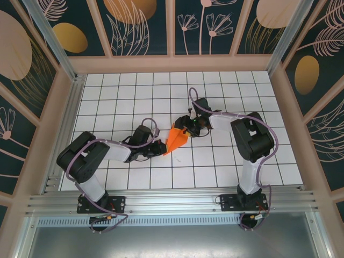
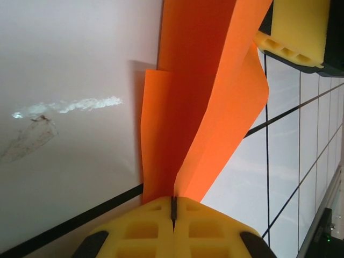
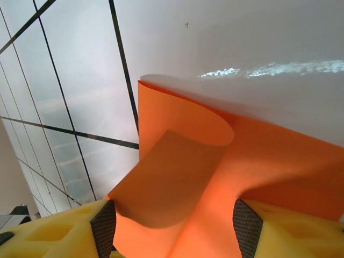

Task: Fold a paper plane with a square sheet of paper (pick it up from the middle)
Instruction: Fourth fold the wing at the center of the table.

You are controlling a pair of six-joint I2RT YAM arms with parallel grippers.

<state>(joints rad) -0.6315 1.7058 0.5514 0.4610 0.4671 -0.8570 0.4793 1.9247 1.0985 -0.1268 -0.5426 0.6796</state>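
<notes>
The bright orange sheet of paper (image 1: 176, 138) is folded into a pointed, layered wedge at the middle of the table, raised off the tiles between my two grippers. My left gripper (image 1: 161, 148) is shut on its lower tip; in the left wrist view the yellow fingers (image 2: 204, 226) meet with the paper (image 2: 199, 80) pinched in the seam and its two flaps spreading away from the left gripper (image 2: 173, 203). My right gripper (image 1: 188, 128) stands open at the opposite end. A curled flap of the paper (image 3: 183, 166) lies between the wide-apart pads (image 3: 247, 226) of the right gripper (image 3: 174, 228).
White grid-tiled tabletop (image 1: 226, 161) is bounded by a raised wooden rim (image 1: 177, 64) and patterned walls. An aluminium rail (image 1: 172, 201) runs along the near edge by the arm bases. The right gripper's yellow finger (image 2: 295, 32) sits just beyond the paper in the left wrist view.
</notes>
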